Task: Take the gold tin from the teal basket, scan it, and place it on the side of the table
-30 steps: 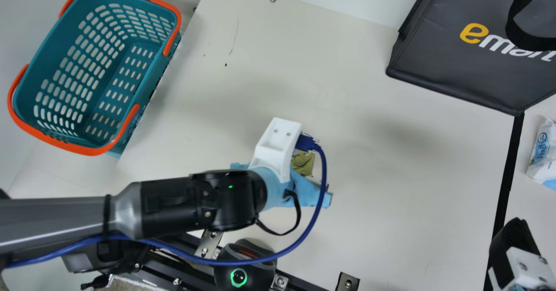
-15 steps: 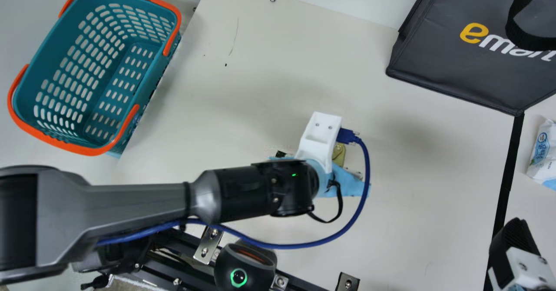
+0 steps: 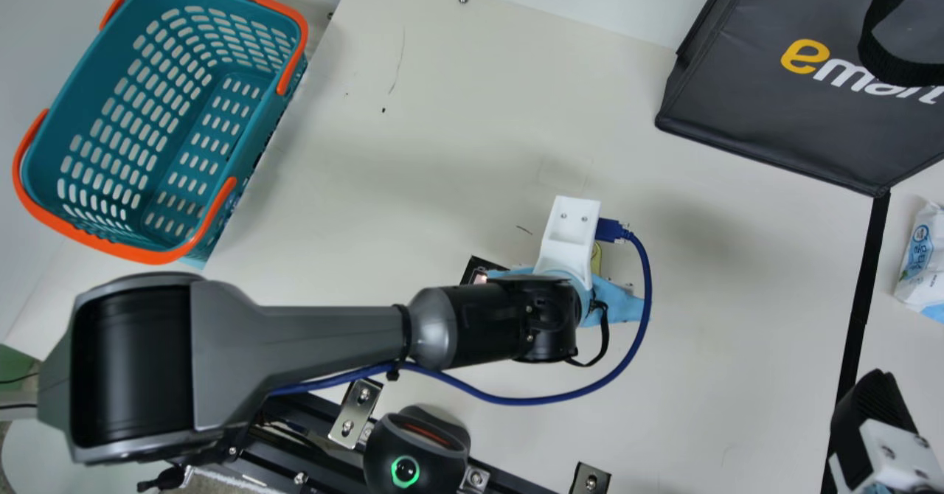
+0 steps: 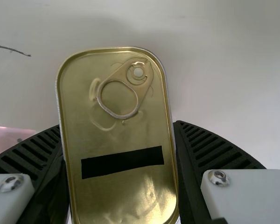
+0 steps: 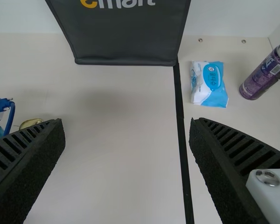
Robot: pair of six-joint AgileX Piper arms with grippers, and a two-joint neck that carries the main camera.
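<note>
In the main view my left gripper [image 3: 571, 236] is over the middle of the table, its fingers hidden beneath the white mount. A sliver of the gold tin [image 3: 596, 258] shows beside that mount. The left wrist view has my left gripper [image 4: 117, 128] shut on the tin [image 4: 123, 135], its ring-pull face towards the camera. The tin's end [image 5: 30, 123] also appears in the right wrist view. My right gripper [image 3: 876, 413] is at the main view's lower right; in the right wrist view that gripper [image 5: 127, 126] stands open, nothing between its fingers. The teal basket [image 3: 254, 129] is at upper left.
A black item with a pinkish lit patch [image 3: 479, 276] lies beside my left gripper. A dark bag [image 3: 767, 110] stands at upper right, with a wipes pack [image 3: 922, 258] below it. A purple can [image 5: 266, 74] stands beyond the wipes. Black tape [image 3: 859, 310] crosses the table.
My left arm has moved right across the table with the gold tin, uncovering part of the black item with the pinkish patch. My right gripper has kept still.
</note>
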